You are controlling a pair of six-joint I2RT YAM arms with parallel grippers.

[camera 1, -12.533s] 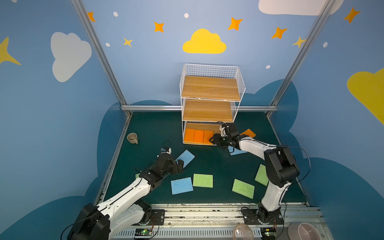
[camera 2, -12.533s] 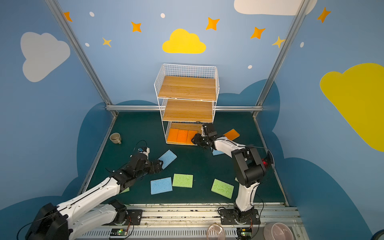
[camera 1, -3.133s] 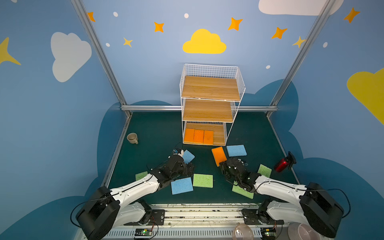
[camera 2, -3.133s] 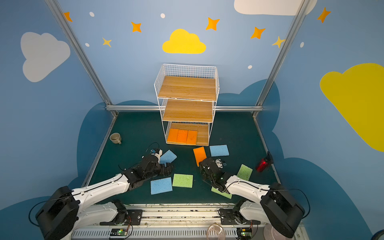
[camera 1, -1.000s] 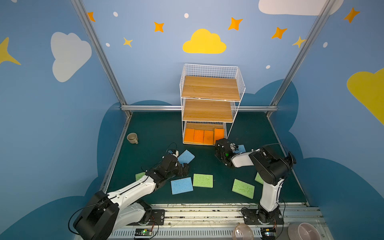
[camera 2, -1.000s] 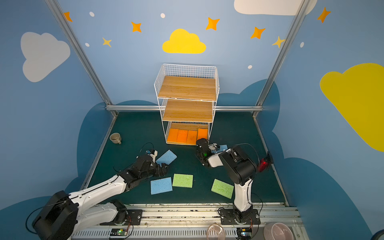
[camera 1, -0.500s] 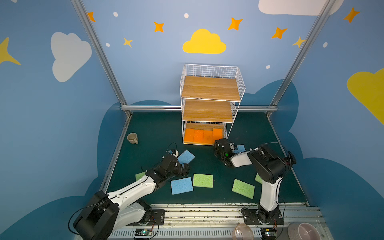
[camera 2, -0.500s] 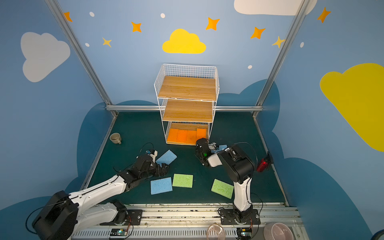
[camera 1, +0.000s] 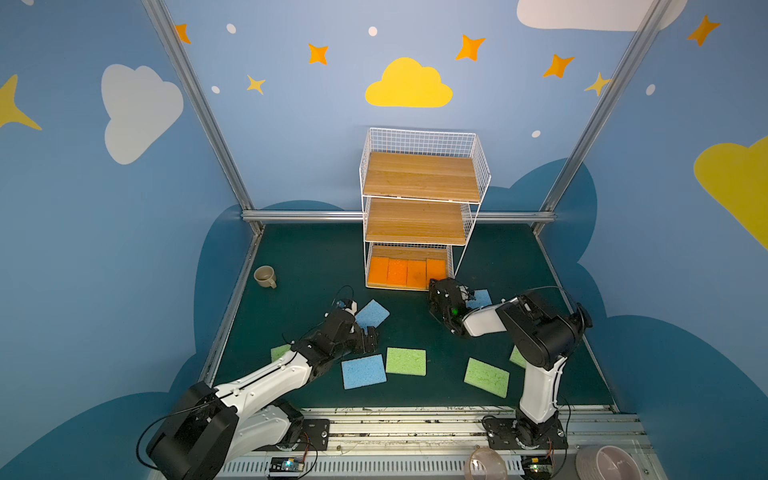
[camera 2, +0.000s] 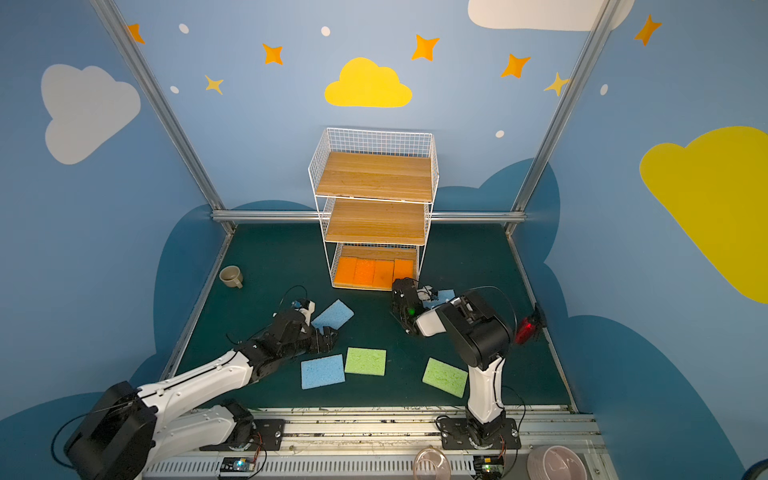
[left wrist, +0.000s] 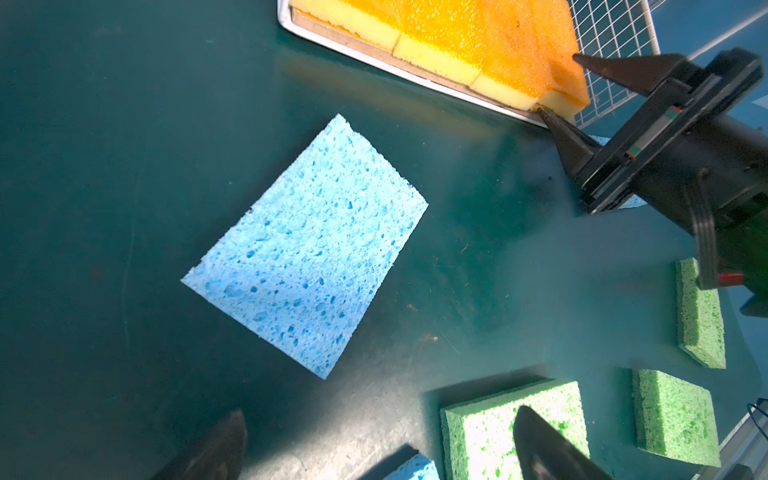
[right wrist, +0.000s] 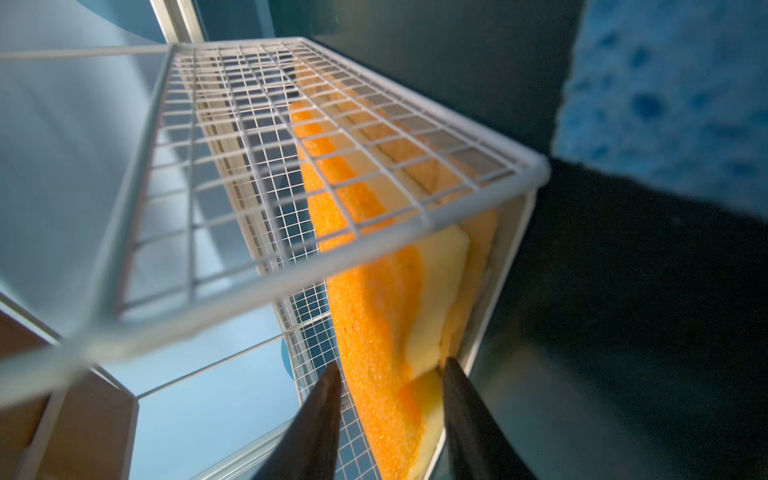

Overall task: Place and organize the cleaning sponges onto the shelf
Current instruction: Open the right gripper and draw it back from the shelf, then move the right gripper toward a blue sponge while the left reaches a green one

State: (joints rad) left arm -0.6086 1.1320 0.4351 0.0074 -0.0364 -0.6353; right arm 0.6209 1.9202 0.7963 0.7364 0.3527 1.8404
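The shelf [camera 1: 419,178] [camera 2: 376,176] stands at the back, and its bottom board carries a row of orange sponges [camera 1: 399,272] [camera 2: 365,270]. My right gripper [camera 1: 435,286] [right wrist: 392,363] is open at that board's front right corner. Its fingers straddle the end of the rightmost orange sponge [right wrist: 374,316] [left wrist: 561,79] with a gap showing. On the floor lie blue sponges [camera 1: 372,313] [camera 1: 363,371] [camera 1: 480,298] and green sponges [camera 1: 406,361] [camera 1: 486,377]. My left gripper [camera 1: 370,334] [left wrist: 378,453] is open and empty, low between a blue sponge [left wrist: 307,245] and a green one [left wrist: 490,432].
A beige cup [camera 1: 264,276] sits near the left wall. A red object [camera 2: 525,330] lies by the right wall. More green sponges [camera 1: 280,352] [camera 1: 517,357] are partly hidden behind the arms. Bowls [camera 1: 606,461] stand beyond the front rail.
My right gripper's jaws now straddle the end of the rightmost orange sponge, which stays on the bottom board. The left arm has barely moved.
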